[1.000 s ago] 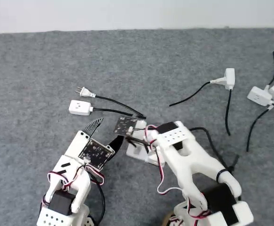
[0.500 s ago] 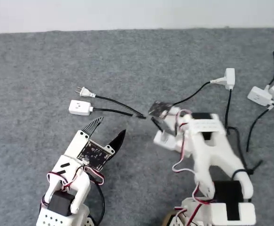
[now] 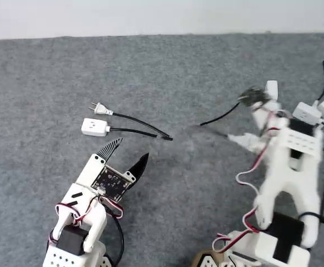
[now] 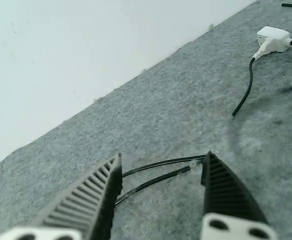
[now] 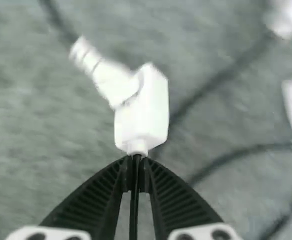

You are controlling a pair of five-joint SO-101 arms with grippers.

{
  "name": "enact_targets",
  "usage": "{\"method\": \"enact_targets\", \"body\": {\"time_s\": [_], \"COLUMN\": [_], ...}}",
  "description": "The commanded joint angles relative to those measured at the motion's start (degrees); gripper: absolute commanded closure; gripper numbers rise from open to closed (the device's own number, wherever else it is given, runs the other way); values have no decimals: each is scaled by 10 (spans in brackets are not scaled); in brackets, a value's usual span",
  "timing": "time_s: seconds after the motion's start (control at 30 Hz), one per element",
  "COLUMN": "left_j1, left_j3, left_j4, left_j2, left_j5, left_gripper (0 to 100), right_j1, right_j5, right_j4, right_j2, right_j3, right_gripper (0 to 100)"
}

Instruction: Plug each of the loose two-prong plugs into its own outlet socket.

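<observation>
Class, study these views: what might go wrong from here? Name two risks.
The right gripper is shut on the thin black cable at the white socket block; it may slip, or a tug may unseat the seated plug. The loose plug and empty socket lie close together before the open left gripper; grasping one may shove the other.

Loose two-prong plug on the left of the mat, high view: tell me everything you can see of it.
The loose two-prong plug is small and white and looks like plastic. Its two thin prongs point away from its black cord, which trails toward the middle of the mat. It lies flat and unplugged on the grey mat, just beyond the white outlet socket and apart from it. Nothing grips it; the left gripper is open, nearer the arms.
</observation>
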Motion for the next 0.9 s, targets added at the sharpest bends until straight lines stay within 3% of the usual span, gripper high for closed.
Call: {"method": "enact_targets", "body": {"time_s": [0.0, 0.17, 0.4, 0.47, 0.67, 0.87], "left_j1": [4, 4, 4, 4, 4, 4], "left_j3": [-15, -15, -14, -14, -14, -14], "left_j4": [-15, -15, -15, -15, -15, -15], "left_j2": [-2, -2, -2, -2, -2, -2], "left_j5": [-7, -7, -7, -7, -7, -7], "left_gripper": [750, 750, 750, 750, 750, 750], "right_j1": [69, 124, 137, 137, 153, 140], "right_j5": [2, -24, -64, -66, -67, -67], "right_j4": [-5, -58, -67, -65, -64, -64], "right_j2": [-1, 0, 24, 24, 20, 15], "right_j3": [-62, -61, -60, -60, -61, -60], "right_gripper": [988, 988, 975, 919, 627, 669]}}
